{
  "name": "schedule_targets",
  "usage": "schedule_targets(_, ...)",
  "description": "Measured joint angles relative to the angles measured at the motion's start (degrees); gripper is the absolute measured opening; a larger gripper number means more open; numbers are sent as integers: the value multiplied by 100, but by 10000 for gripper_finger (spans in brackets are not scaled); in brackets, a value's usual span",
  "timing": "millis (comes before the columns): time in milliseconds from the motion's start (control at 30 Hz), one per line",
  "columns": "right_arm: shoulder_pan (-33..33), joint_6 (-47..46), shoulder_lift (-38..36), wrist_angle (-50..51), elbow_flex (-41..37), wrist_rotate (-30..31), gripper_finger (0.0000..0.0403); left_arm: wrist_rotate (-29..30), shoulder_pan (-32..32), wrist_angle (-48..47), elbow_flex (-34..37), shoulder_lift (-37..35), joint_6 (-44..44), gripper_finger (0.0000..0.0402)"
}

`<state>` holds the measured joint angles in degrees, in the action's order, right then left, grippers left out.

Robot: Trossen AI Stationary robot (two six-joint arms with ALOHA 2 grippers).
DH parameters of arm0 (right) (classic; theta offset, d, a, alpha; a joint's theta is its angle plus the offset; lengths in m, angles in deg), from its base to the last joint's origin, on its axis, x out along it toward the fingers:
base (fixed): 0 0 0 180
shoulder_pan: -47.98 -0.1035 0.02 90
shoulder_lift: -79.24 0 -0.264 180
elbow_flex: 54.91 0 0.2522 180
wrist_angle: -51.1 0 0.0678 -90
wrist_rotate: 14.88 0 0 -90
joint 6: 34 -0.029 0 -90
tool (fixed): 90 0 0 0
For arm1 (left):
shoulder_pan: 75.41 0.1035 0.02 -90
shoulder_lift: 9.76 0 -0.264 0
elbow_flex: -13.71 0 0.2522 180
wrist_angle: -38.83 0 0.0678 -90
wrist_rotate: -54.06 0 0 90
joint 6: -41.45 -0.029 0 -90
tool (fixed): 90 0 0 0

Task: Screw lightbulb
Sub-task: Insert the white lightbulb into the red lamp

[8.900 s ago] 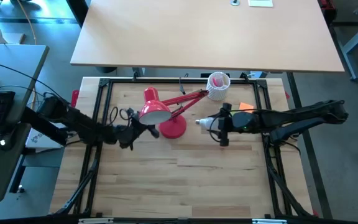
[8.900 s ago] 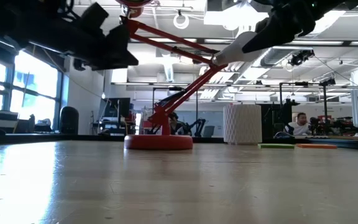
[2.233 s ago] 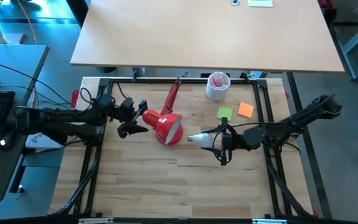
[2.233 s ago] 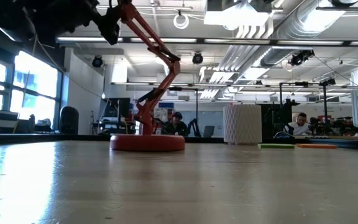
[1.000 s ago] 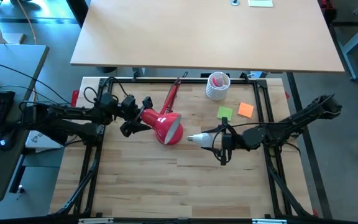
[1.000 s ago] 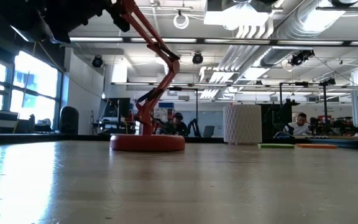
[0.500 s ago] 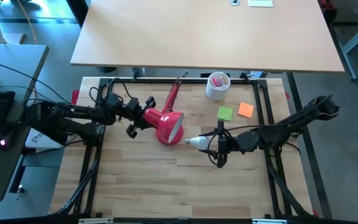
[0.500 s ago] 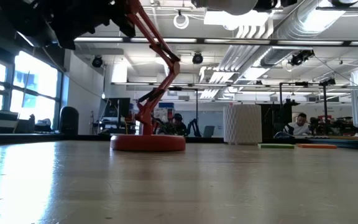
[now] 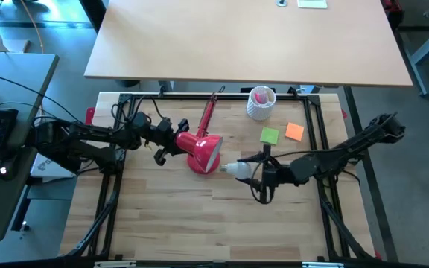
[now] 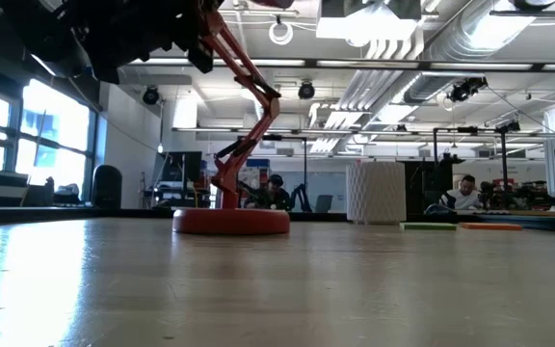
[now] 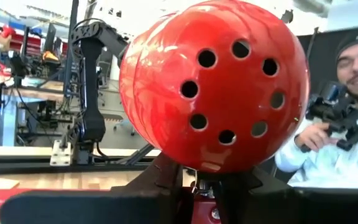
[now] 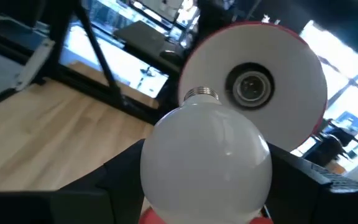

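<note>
Wooden slatted tabletop. Left gripper, fingers clamped behind the glossy red perforated lamp shade, tilts its opening toward 3 o'clock. Right gripper, closed on the small white pear-shaped lightbulb, should align the silvery base with the dark socket before twisting.

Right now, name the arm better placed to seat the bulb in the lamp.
Right. Its end effector grips the lightbulb, screw base aimed at the socket. The left end effector is holding the lamp shade from behind.
</note>
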<state>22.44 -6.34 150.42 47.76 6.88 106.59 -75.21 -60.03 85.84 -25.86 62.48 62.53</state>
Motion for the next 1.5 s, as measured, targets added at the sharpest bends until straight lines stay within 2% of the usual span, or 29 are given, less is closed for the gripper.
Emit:
schedule_targets(133,112,82,275,-22,135,10,252,57,39,270,12,0,552,70)
schedule_targets(300,113,89,457,183,151,4,252,-200,15,866,31,5,904,107)
schedule_targets(600,102,63,360,171,151,6,252,142,-176,1003,178,-4,821,173)
schedule_targets(767,101,49,362,-223,151,3,252,304,-422,928,263,-2,540,204)
schedule_targets(867,102,47,379,-501,165,91,252,467,-572,780,264,-4,211,203)
schedule_targets(1033,102,-38,586,-57,560,223,252,573,-645,671,262,-9,-63,176)
schedule_targets(1133,102,-35,799,369,814,313,252,298,-600,671,262,-11,-69,167)
schedule_targets(1367,100,-220,951,762,976,327,252,135,-394,653,267,-8,-340,173)
schedule_targets(1500,102,-216,935,710,977,332,252,118,-300,669,269,-4,-84,181)
